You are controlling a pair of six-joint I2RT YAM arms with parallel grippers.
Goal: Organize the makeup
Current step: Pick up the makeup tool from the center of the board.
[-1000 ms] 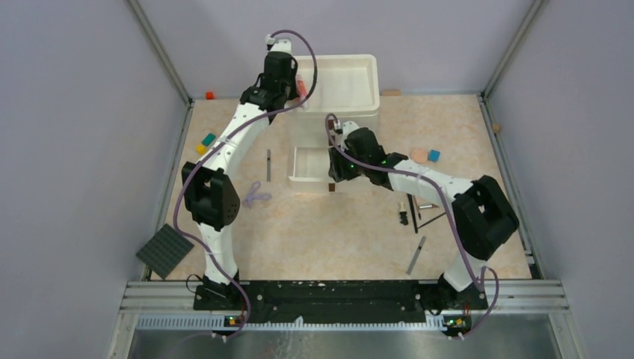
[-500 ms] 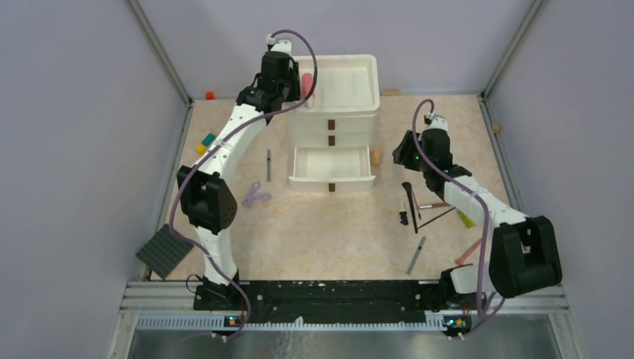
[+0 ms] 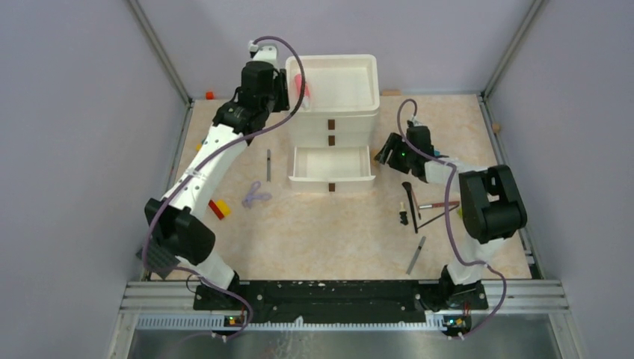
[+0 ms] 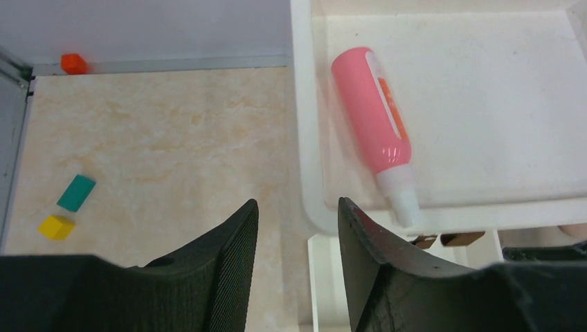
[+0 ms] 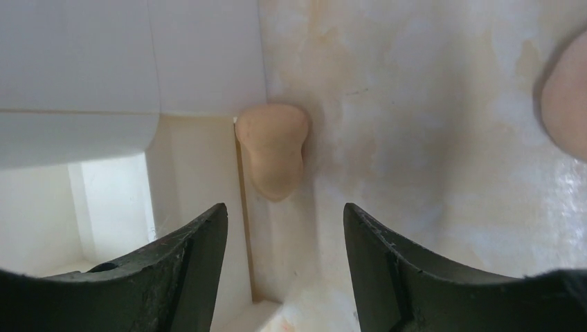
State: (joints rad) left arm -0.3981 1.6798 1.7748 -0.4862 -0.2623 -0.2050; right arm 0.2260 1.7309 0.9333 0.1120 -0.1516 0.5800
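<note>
Left gripper [image 4: 297,211]: hangs over the left rim of the top tray, jaws moderately parted with nothing between them.
Right gripper [image 5: 285,207]: low beside the right side of the drawer unit, jaws wide apart and empty; they are lined up on the peach sponge but not touching it.
Pink spray bottle [image 4: 370,114]: lies on its side in the left part of the top tray, white cap toward the tray's near wall.
Peach sponge [image 5: 272,149]: on the bench, pressed against the right wall of the drawer unit.
Second peach shape [image 5: 567,104]: cut off at the right edge of the right wrist view; too little shows to name it.
Brushes and pencils [image 3: 419,206]: loose cluster toward the right edge of the bench.
Silver tube [image 3: 416,255]: near the front right corner, lying slanted.
Thin dark pencil [image 3: 268,164]: left of the open drawer.
Drawer unit [image 3: 333,120]: white, at the far middle of the bench [image 3: 336,232].
Top tray [image 4: 308,138]: open-topped, crowning the unit.
Open drawer [image 3: 329,161]: lowest one, pulled out.
Toy blocks: orange [image 4: 73,63] at the far left corner; teal [image 4: 76,192] and yellow [image 4: 55,227] by the left edge.
Studded plate [image 3: 161,254]: front left corner, partly behind the left arm.
</note>
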